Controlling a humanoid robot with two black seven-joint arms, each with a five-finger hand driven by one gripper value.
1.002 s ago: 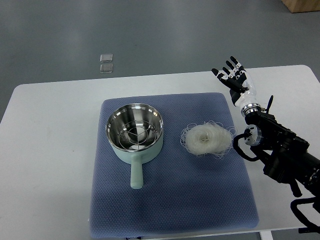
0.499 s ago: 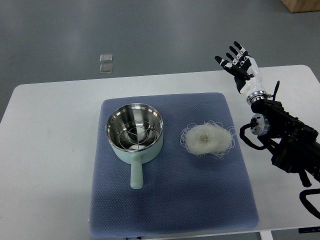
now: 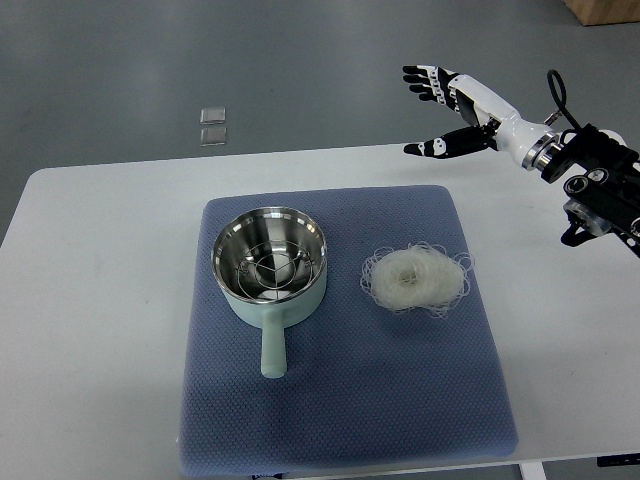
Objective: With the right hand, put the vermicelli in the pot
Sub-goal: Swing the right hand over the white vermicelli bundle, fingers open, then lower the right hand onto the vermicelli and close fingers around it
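A white nest of vermicelli (image 3: 415, 279) lies on the blue mat (image 3: 340, 400), right of centre. To its left stands a mint-green pot (image 3: 270, 265) with a steel inside, a wire rack in it and its handle pointing toward me. My right hand (image 3: 440, 110) is raised beyond the table's far edge, above and behind the vermicelli, fingers spread and holding nothing. Its arm (image 3: 590, 175) comes in from the right edge. The left arm does not show.
The white table (image 3: 90, 300) carries the mat. On the grey floor beyond it lie two small clear squares (image 3: 212, 126). A brown box corner (image 3: 605, 10) shows at the top right.
The right arm has lifted and swung up and to the left; the hand now points left over the far table edge. Vermicelli and pot have not moved.
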